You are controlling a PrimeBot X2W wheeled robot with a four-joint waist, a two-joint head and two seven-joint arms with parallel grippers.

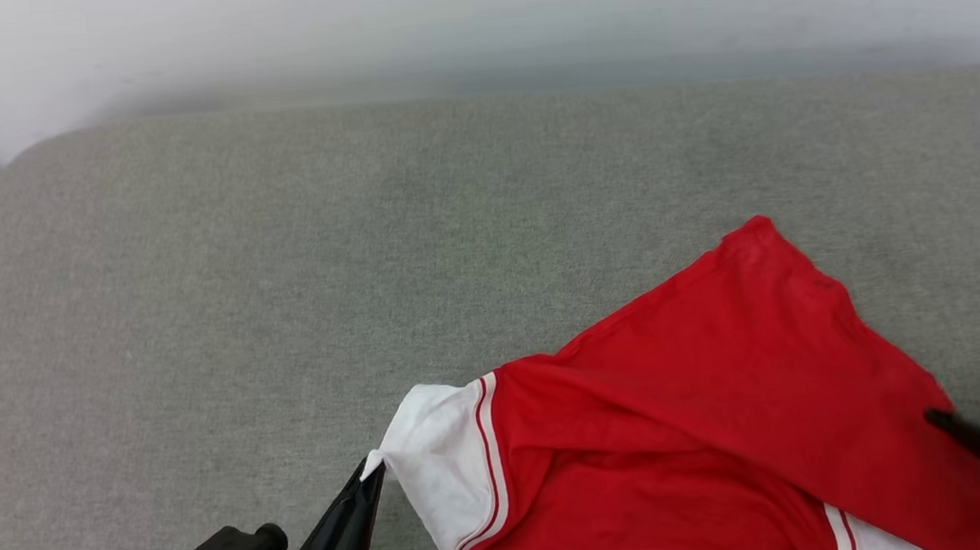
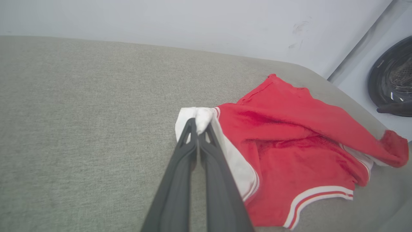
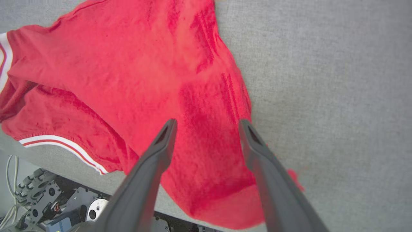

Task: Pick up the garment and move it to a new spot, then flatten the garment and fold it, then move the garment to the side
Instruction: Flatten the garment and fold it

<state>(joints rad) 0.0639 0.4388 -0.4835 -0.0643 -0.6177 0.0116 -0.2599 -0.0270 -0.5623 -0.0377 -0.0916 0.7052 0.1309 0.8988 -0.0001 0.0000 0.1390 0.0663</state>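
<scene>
Red garment [image 1: 706, 398] bunched, lower edge cut off

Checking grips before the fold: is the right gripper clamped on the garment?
No, the right gripper stands wide open over the garment, its jaws well apart and pinching nothing.

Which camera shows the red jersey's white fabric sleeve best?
Left wrist view: the white sleeve is close and central, pinched by the shut left gripper. Head view shows it smaller, low down; right wrist view shows the red body instead.
</scene>
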